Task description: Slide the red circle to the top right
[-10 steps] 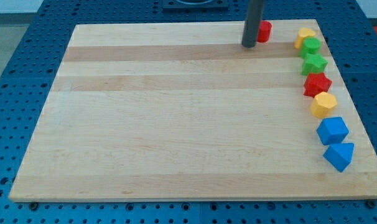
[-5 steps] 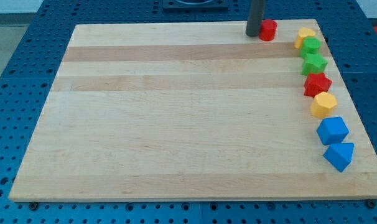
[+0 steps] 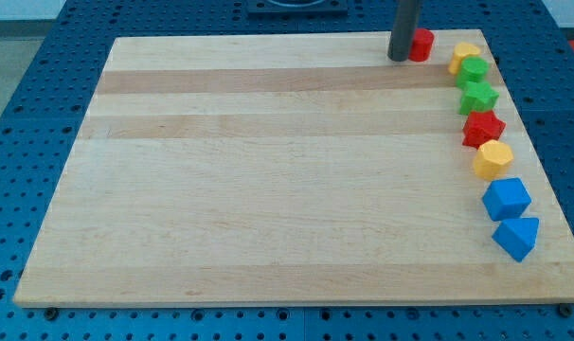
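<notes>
My tip (image 3: 399, 59) touches the left side of the red circle (image 3: 421, 44), which sits at the far edge, near the yellow block (image 3: 463, 55) at the right. There are no jaws, only a rod. The push seems nearly finished; next needs a short, gentle push right.

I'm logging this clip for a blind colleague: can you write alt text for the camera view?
My tip sits against the left side of the red circle near the wooden board's top right corner. Seven more blocks, yellow, green, red and blue, line the board's right edge.
</notes>
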Action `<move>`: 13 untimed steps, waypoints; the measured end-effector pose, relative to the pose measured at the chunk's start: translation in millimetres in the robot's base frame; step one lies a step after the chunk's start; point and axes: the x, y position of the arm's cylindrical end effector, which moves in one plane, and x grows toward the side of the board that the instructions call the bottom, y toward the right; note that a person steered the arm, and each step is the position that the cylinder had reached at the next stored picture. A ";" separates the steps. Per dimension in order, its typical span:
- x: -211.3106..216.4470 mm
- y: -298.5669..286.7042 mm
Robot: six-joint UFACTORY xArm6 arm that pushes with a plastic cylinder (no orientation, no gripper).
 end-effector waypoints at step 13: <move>-31.2 64.7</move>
